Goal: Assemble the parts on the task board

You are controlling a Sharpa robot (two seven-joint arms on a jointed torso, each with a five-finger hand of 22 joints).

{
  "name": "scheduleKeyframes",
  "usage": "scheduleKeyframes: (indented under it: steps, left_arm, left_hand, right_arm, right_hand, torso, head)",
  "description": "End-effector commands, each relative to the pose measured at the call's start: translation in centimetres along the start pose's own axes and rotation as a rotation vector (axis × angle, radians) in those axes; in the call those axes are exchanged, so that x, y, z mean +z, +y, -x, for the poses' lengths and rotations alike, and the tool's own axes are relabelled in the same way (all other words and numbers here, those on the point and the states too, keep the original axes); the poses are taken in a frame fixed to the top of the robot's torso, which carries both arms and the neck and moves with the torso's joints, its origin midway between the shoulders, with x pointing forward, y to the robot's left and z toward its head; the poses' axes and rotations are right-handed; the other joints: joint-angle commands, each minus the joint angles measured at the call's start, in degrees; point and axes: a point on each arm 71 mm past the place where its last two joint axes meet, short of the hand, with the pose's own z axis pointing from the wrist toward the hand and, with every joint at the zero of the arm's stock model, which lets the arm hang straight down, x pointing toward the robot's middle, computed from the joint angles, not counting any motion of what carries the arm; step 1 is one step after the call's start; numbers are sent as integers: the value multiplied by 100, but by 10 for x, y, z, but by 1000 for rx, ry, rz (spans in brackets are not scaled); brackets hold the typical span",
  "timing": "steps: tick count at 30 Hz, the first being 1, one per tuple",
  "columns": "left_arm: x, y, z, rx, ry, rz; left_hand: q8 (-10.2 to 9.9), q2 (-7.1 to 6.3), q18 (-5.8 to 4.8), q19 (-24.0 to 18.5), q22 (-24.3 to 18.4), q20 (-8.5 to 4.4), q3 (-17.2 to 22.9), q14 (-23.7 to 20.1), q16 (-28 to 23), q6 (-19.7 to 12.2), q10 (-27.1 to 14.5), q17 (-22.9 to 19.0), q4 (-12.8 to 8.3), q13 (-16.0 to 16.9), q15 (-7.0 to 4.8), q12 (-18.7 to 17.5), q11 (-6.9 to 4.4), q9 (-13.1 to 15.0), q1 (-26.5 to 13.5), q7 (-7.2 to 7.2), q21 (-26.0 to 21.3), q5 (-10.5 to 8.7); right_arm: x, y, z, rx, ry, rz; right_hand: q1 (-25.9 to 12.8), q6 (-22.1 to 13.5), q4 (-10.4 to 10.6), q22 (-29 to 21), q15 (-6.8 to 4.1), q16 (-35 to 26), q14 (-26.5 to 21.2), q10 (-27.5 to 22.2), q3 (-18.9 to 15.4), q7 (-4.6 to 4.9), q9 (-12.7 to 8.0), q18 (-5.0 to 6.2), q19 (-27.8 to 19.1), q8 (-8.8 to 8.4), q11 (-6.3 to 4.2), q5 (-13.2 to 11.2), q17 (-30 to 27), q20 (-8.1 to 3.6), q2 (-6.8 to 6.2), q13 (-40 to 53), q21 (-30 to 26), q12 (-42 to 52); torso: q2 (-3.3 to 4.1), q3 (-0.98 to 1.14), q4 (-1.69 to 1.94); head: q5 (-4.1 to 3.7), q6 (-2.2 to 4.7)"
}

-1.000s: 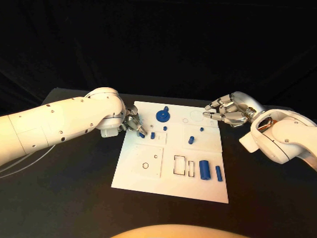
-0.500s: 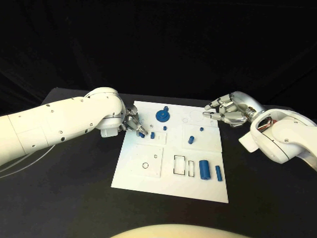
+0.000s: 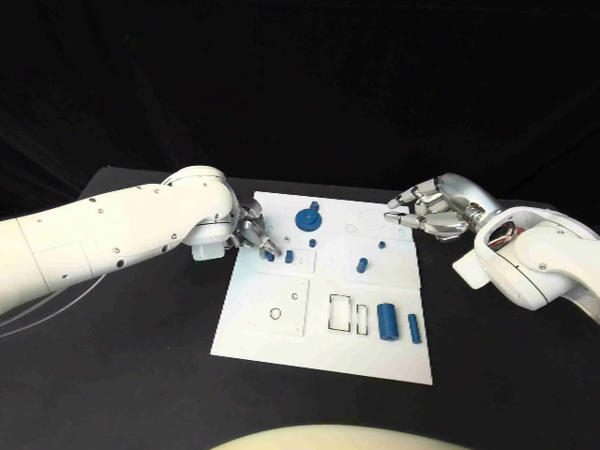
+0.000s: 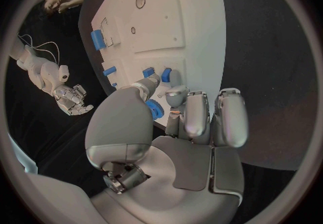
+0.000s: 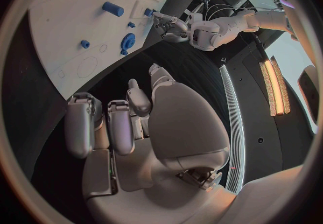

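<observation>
While left hand (image 3: 250, 232) pinches a blue part (image 3: 268, 254) at the task board (image 3: 280, 337) edge, right hand (image 3: 428, 212) hovers clenched, clear

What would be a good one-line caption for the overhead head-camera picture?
Left hand works at small blue parts on the white task board; right hand waits beside it.

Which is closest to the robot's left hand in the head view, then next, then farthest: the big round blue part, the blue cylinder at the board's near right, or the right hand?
1. Big round blue part, just beside the left hand.
2. Right hand, across the task board.
3. Blue cylinder, near right of the board.
</observation>
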Motion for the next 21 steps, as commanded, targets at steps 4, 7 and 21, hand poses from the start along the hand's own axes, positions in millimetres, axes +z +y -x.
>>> scheduleKeyframes:
  steps: [4, 7, 21]
  left_arm:
    - [0, -3, -2, 0, 15, -6]
    - [0, -2, -2, 0, 16, -4]
    - [-4, 0, 1, -34, -29, -16]
  left_hand:
    - [21, 69, -91, 50, 9, 2, -42, 262, -18, 31, 41, 250, 4, 10, -45, 24, -10, 6, 8, -5, 21, 25]
    - [24, 77, -92, 52, 14, 1, -49, 262, -18, 33, 43, 250, 4, 13, -46, 28, -11, 7, 16, -6, 24, 25]
    - [43, 63, -89, 45, -4, 3, -594, 263, -19, 27, 28, 251, 240, -29, -40, 1, -2, 7, -149, 4, 11, 21]
  right_arm:
    - [0, 1, -1, -2, 9, 10]
    - [0, 1, -1, -2, 9, 10]
    - [0, 1, -1, -3, 6, 10]
  right_hand:
    - [-50, 4, 6, 689, -44, -35, 339, -5, -24, -21, -8, 52, -36, 30, -23, 37, 464, 4, -3, -9, -19, 3]
    - [-50, 4, 6, 689, -44, -35, 339, -5, -24, -21, -8, 52, -36, 30, -23, 37, 464, 4, -3, -9, -19, 3]
    - [-53, 4, 2, 690, -45, -37, 339, -6, -31, -22, -10, 52, -35, 32, -24, 39, 463, 4, -6, -12, -20, 2]
  torso:
    - [1, -1, 2]
    - [1, -3, 1]
    - [-2, -4, -1]
  head:
    - [-6, 0]
    - [-6, 2]
    - [-24, 43]
